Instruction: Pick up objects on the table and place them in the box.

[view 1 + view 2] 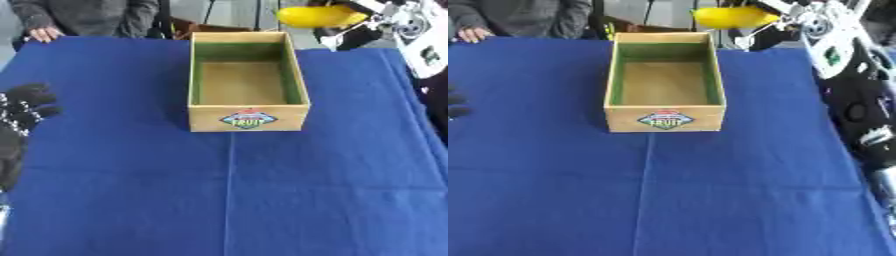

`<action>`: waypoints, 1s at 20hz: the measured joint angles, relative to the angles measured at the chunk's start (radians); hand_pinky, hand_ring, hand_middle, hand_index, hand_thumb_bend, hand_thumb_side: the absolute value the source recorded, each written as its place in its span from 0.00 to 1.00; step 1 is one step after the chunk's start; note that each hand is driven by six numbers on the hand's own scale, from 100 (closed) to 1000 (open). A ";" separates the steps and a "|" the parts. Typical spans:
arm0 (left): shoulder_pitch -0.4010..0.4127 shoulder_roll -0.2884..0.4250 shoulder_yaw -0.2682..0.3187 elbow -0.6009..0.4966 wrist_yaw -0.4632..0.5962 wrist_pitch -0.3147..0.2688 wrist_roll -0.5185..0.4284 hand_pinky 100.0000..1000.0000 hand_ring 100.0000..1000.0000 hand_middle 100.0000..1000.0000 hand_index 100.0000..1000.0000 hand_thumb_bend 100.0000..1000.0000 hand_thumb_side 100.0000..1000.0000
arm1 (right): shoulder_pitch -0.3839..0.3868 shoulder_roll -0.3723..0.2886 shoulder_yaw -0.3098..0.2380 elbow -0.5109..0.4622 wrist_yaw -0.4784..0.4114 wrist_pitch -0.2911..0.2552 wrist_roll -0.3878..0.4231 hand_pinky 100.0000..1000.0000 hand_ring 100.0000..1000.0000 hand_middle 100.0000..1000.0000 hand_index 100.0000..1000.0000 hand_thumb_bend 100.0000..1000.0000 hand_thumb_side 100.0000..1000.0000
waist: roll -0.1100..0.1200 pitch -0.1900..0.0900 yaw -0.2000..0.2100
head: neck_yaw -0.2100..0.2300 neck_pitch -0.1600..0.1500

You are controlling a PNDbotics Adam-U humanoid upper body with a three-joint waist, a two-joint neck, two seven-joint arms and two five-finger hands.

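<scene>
Right eye view alone: right arm whole, its robot hand gripping yellow fruit.

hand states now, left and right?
Left hand: fingers extended, holding nothing, at the table's left edge.
Right hand: shut on the yellow oblong object.

A deep blue cloth covers the desk, with a straight crease running down its middle toward the near edge. Beyond the far edge shows pale grey floor, crossed by thin dark legs of some stand.
</scene>
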 measured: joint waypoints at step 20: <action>-0.028 -0.031 -0.018 -0.006 0.010 0.004 -0.018 0.73 0.75 0.70 0.66 0.40 0.99 | 0.029 0.159 0.015 0.147 0.127 0.040 0.031 0.78 0.73 0.77 0.84 0.30 0.36 | 0.020 0.021 0.064 | -0.052 -0.021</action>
